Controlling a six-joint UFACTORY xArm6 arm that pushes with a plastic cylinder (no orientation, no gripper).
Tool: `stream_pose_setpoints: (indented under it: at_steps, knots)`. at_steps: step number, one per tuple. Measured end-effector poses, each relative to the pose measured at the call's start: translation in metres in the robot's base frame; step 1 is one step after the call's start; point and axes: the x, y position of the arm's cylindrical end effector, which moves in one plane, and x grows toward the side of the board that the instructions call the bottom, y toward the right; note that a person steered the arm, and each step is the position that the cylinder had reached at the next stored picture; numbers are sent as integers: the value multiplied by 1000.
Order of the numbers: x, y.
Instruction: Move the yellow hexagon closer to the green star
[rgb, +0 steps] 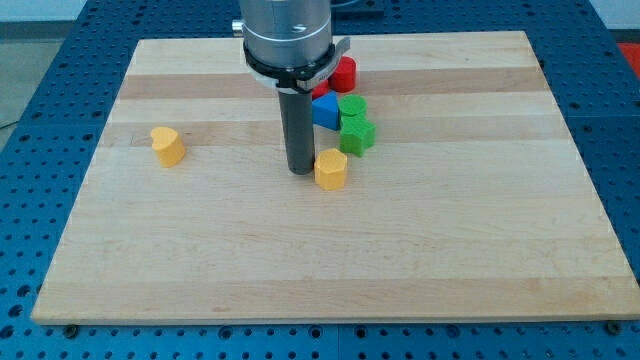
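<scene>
The yellow hexagon (331, 169) lies near the board's middle, just below and to the left of a green block (357, 134). A second green block (352, 107) sits right above that one; which of the two is the star I cannot make out. My tip (300, 170) rests on the board, touching or almost touching the yellow hexagon's left side. A blue block (325, 111) sits left of the green blocks. A red block (343, 74) lies above them, partly hidden by the arm.
Another yellow block (168, 145) lies alone at the view's left. The wooden board (330, 270) sits on a blue perforated table (40, 40). The arm's grey body (287, 35) hangs over the board's top middle.
</scene>
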Motion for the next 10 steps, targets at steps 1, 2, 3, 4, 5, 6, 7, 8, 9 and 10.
stream_pose_setpoints:
  at_steps: [1, 2, 3, 4, 5, 6, 7, 8, 9, 10]
  knots:
    - [11, -16]
    - [20, -10]
    - [20, 2]
    - [20, 11]
    - [19, 13]
    - [35, 13]
    - [45, 15]
    - [27, 20]
    - [8, 20]
    - [9, 17]
